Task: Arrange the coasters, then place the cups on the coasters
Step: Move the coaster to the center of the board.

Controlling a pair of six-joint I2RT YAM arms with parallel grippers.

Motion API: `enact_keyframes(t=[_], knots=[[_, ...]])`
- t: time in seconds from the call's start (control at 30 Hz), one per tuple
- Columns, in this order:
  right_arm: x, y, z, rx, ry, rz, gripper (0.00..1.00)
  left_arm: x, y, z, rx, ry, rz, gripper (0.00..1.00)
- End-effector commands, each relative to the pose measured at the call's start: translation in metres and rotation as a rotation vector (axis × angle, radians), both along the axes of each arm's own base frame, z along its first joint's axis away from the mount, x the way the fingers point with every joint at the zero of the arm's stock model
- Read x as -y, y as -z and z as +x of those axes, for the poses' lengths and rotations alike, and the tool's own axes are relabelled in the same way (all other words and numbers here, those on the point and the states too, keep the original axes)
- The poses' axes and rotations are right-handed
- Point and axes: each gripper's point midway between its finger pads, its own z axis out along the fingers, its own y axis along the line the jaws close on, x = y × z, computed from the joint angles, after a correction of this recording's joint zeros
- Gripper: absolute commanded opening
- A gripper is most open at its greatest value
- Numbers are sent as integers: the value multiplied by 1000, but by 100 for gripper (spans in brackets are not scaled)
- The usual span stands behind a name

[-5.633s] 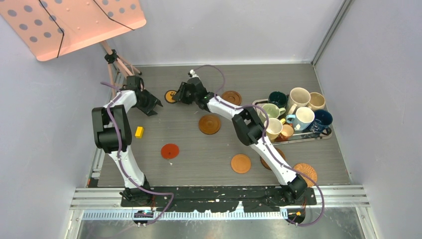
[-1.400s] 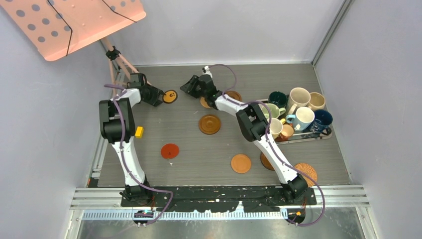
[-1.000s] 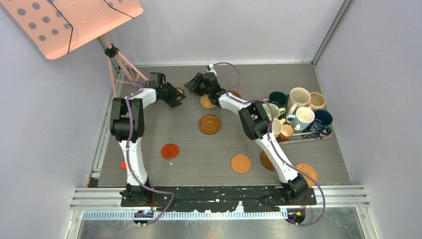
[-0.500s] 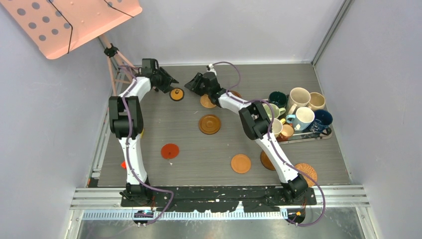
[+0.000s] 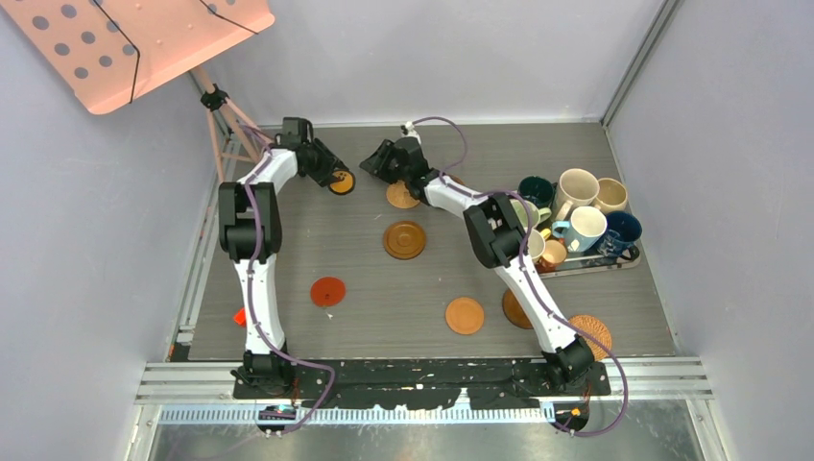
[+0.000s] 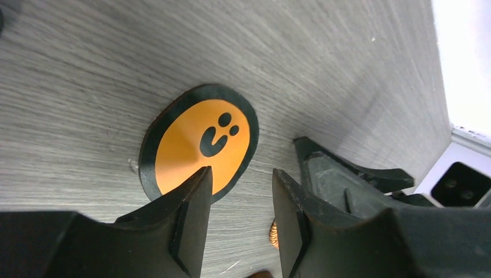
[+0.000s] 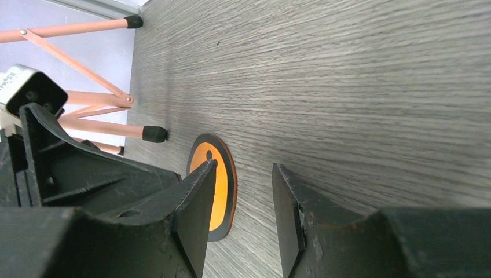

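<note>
A black-and-orange coaster [image 5: 341, 182] [image 6: 200, 142] [image 7: 219, 185] lies flat at the table's back. My left gripper [image 5: 331, 175] [image 6: 240, 179] hangs open at its edge, one finger over the rim, holding nothing. My right gripper [image 5: 371, 165] [image 7: 243, 168] faces it from the right, open and empty. Other coasters lie apart: tan [image 5: 401, 195], dark ringed [image 5: 404, 239], red [image 5: 327, 291], tan [image 5: 465, 315], wicker [image 5: 592, 332]. The cups stand crowded on a metal tray [image 5: 600, 261] at the right: dark green [image 5: 535, 190], cream [image 5: 577, 184], white-blue [image 5: 584, 229], navy [image 5: 622, 232].
A pink music stand [image 5: 144, 43] on a tripod [image 5: 223, 120] rises at the back left; its legs [image 7: 87, 75] are close to the left gripper. A small red thing [image 5: 239, 315] lies by the table's left edge. Walls close in the table at the back and both sides.
My left gripper lifted off the black-and-orange coaster toward the back left, then came back to its edge. The coaster now shows partly covered. The right arm has hardly moved.
</note>
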Motion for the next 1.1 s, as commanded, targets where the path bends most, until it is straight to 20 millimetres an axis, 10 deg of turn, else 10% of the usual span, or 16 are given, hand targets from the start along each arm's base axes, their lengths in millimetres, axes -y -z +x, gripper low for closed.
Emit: enact_keyframes(t=[0.0,0.33,0.63,1.07], knots=[[11,-54,17,91,25,11,48,11,12,-19,-49,41,-12,45],[10,-67,34,148,32,25,49,36,2,-53,-85,159,-37,45],[-16,-54,32,127,56,89,48,-34,-22,-61,-11,-7,42,45],[-58,-28,3,50,25,117,59,-72,-11,-57,-16,-79,62,52]])
